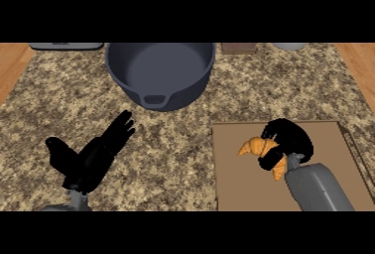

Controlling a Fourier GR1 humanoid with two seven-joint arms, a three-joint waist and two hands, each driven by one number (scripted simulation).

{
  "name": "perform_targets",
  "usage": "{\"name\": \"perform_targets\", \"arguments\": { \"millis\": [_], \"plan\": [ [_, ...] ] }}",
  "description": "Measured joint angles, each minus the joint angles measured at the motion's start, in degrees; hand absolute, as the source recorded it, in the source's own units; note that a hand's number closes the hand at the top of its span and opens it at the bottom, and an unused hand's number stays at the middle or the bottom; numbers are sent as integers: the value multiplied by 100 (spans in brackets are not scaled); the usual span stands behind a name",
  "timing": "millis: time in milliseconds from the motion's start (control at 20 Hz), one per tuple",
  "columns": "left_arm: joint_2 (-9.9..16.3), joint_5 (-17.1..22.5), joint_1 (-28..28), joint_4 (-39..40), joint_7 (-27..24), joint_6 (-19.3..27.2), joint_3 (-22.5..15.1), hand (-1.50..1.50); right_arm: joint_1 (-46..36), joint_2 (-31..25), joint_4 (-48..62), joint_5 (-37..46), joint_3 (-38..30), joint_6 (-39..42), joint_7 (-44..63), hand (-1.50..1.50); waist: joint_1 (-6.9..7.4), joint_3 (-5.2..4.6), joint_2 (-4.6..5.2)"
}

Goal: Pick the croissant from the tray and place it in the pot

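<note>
The left hand is resting on the speckled worktop with its fingers straight and released, and one dark pot is sitting behind it. To the right, one croissant is lying on the one brown tray, its long axis slanting from upper left to lower right. The right hand is curling round it.

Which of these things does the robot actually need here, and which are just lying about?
Needed:
- croissant, gripped by the right hand
- brown tray under it
- dark pot, with nothing in it

Lying about:
- left hand, open and resting on the counter
- dark, brown and pale things along the far edge, cut off
</note>
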Motion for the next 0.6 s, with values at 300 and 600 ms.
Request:
{"name": "perform_targets", "arguments": {
  "millis": [300,600],
  "plan": [
    [-28,-51,-12,25,-1,-19,-45,0,-759,230,435,213,599,377,-589,150,76,9,18],
    [-53,-51,-142,154,3,-35,49,0,-1062,332,342,585,817,396,-783,150,19,11,9]
  ]
}}
